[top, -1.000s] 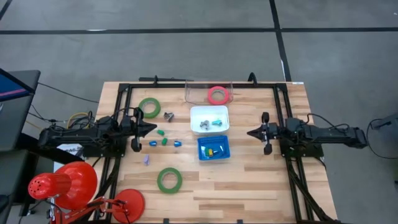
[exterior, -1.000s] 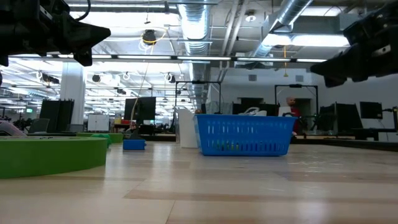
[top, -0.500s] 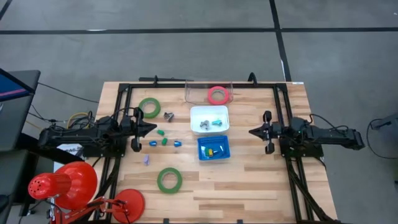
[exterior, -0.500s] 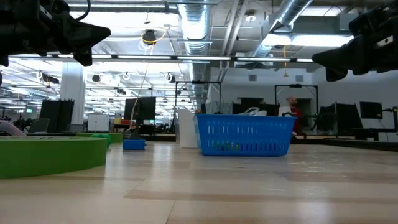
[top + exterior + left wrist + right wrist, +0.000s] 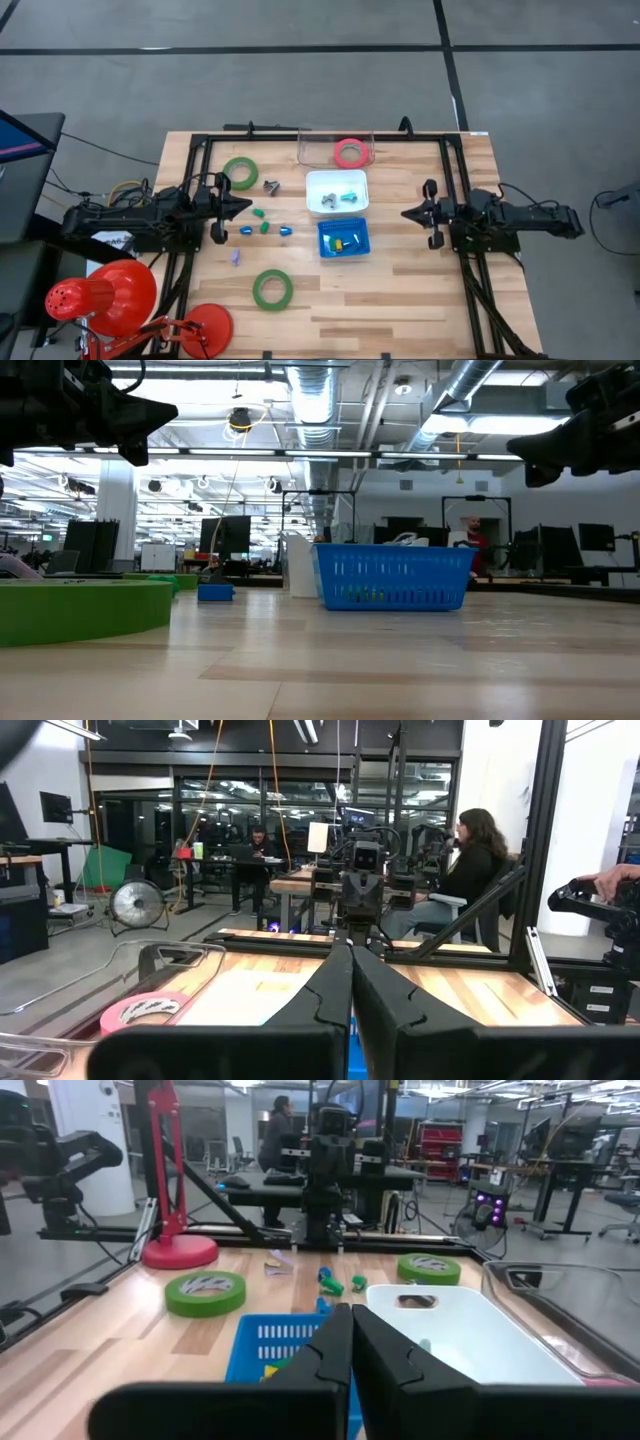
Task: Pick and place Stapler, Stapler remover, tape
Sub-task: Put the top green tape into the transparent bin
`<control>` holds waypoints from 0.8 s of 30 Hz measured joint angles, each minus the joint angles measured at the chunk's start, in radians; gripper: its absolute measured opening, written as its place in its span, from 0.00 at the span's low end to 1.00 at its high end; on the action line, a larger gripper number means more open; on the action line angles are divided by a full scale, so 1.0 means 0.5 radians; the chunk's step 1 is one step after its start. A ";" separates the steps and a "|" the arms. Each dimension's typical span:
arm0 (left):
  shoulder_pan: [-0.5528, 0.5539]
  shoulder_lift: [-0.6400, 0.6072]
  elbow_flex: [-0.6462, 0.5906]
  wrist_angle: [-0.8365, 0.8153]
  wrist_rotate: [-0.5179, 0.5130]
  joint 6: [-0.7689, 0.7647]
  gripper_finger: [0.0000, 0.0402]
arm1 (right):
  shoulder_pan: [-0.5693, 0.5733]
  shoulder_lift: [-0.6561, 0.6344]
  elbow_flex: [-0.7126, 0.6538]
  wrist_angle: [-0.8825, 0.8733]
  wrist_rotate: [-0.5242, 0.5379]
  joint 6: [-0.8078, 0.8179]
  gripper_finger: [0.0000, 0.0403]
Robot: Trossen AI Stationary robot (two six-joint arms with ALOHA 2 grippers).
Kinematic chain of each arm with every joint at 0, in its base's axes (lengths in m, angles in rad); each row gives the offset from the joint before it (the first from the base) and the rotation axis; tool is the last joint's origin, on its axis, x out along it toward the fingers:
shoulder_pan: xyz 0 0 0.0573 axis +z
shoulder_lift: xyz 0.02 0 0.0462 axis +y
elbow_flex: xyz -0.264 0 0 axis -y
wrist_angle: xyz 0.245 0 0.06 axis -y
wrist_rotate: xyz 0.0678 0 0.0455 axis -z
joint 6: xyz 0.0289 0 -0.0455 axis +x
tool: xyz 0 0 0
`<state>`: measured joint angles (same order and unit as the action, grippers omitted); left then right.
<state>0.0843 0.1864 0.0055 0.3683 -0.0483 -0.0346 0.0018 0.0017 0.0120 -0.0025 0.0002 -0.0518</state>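
A green tape ring (image 5: 240, 173) lies flat at the table's far left, and a second green ring (image 5: 272, 289) lies flat nearer the front. A pink tape ring (image 5: 350, 153) lies inside a clear bin (image 5: 312, 148) at the far edge. A small grey metal piece (image 5: 271, 186) and a few small green and blue pieces (image 5: 265, 227) lie between the left arm and the trays. My left gripper (image 5: 247, 207) is shut, held level above the table at its left, and holds nothing. My right gripper (image 5: 405, 213) is shut at the right, facing it, and holds nothing.
A white tray (image 5: 337, 178) and a blue basket (image 5: 343, 250) with small items stand mid-table between the grippers. A small purple piece (image 5: 235, 257) lies near the left. A black frame (image 5: 200, 150) edges the table. A red lamp (image 5: 100, 295) stands at the front left corner.
My right gripper has drawn back a little toward the table's right edge and has risen slightly, staying shut. Nothing on the table has moved.
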 joint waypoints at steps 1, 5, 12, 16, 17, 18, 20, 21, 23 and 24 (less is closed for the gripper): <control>0.000 0.000 0.000 -0.001 0.000 0.000 0.01 | 0.007 0.000 0.000 0.000 0.000 0.000 0.00; 0.000 0.000 0.000 0.000 0.000 0.000 0.01 | 0.010 0.000 0.000 0.000 0.000 0.000 0.00; 0.000 0.000 0.000 0.000 0.000 0.000 0.01 | 0.009 0.000 0.000 0.001 0.000 0.000 0.00; 0.000 0.000 0.000 0.000 0.000 -0.001 0.01 | 0.009 0.000 0.000 0.003 0.001 0.000 0.00; 0.000 0.000 0.000 -0.001 0.000 0.000 0.01 | 0.009 0.000 0.000 0.003 0.000 0.000 0.00; 0.000 0.000 0.000 -0.001 0.000 0.000 0.01 | 0.009 0.000 0.000 0.004 0.001 0.000 0.00; 0.000 0.000 0.000 -0.001 0.000 0.000 0.01 | 0.009 0.000 0.000 0.004 0.001 0.000 0.00; 0.000 0.000 0.000 0.000 0.000 0.000 0.01 | 0.009 0.000 0.000 0.004 0.001 0.000 0.00; 0.000 0.000 0.000 0.000 0.000 0.000 0.01 | 0.009 0.000 0.000 0.005 0.014 0.000 0.00; 0.000 0.000 0.000 0.000 0.000 0.000 0.01 | 0.009 0.000 0.000 0.006 0.021 0.000 0.00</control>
<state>0.0842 0.1864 0.0055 0.3683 -0.0483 -0.0345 0.0063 0.0017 0.0120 0.0004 0.0106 -0.0521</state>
